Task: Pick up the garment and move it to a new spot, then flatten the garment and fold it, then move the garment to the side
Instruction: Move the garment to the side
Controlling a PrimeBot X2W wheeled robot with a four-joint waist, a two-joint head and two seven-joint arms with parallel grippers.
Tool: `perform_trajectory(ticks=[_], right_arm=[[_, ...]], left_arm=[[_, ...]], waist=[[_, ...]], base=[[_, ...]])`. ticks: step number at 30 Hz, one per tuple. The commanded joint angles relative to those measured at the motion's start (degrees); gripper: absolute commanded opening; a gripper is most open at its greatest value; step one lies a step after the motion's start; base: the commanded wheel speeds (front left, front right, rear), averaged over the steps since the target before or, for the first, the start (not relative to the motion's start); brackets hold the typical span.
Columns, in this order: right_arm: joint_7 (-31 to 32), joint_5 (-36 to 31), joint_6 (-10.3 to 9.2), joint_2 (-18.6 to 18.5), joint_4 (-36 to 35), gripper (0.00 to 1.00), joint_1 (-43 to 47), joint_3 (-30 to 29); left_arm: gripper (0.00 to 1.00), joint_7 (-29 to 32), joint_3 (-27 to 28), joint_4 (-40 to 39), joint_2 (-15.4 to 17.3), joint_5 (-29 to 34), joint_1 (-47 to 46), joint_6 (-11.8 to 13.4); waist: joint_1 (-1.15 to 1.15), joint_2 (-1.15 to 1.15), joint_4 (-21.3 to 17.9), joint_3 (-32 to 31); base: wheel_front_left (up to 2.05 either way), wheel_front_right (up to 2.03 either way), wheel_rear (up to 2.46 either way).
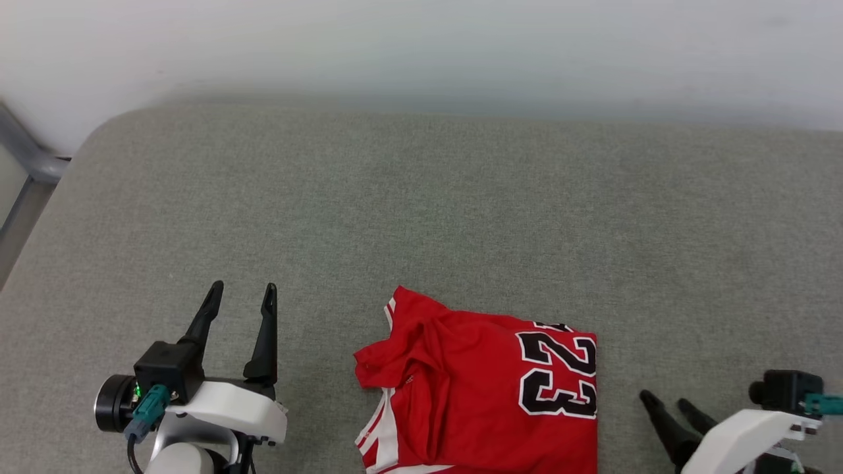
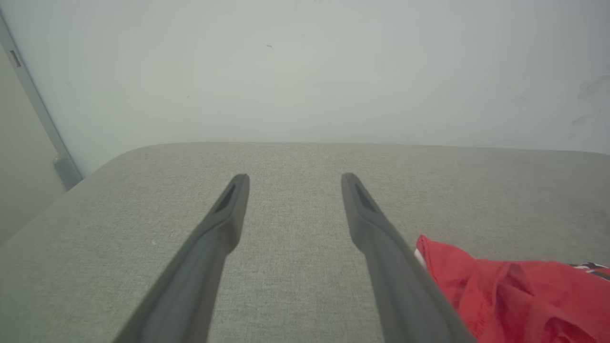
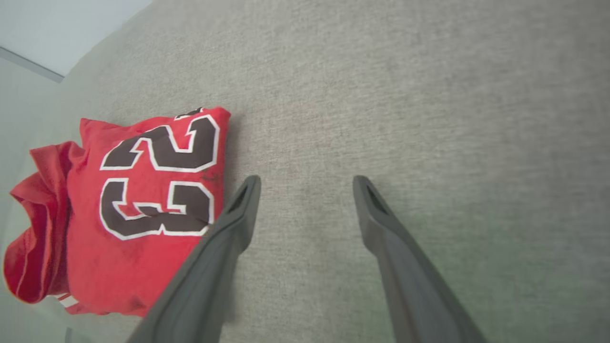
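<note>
The garment (image 1: 474, 388), a red jersey with a black white-outlined "23", lies folded in a compact bundle at the near middle of the grey cushioned surface (image 1: 421, 210). Its left side is rumpled, with striped trim showing. My left gripper (image 1: 242, 289) stands open to the garment's left, apart from it, nothing between its fingers; its wrist view shows the garment (image 2: 514, 295) at the lower right. My right gripper (image 1: 665, 399) is open at the lower right, just right of the garment (image 3: 138, 205), empty, with its left finger (image 3: 228, 238) close to the fabric edge.
A pale wall (image 1: 421, 46) runs along the far edge of the surface. A grey metal frame (image 1: 26, 158) stands off the surface's far left corner. Bare grey fabric stretches behind and to both sides of the garment.
</note>
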Motion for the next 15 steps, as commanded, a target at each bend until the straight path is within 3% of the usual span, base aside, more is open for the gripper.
perform_trajectory(ticks=[1, 15], right_arm=[[1.02, 1.39, -0.02, 0.06, 0.58, 1.0, -1.09, 1.42], [9.68, 9.07, -0.05, 0.13, 7.59, 1.0, -4.8, 12.38]], left_arm=[[1.0, -0.23, 0.2, -0.14, -0.24, 0.41, -0.84, -0.15], [1.0, -0.23, 1.05, 0.08, -1.19, 1.44, -4.23, -1.5]], waist=[[0.0, 0.0, 0.79, 1.58], [0.0, 0.0, 2.94, 6.28]], base=[[0.0, 0.0, 0.0], [0.0, 0.0, 0.0]])
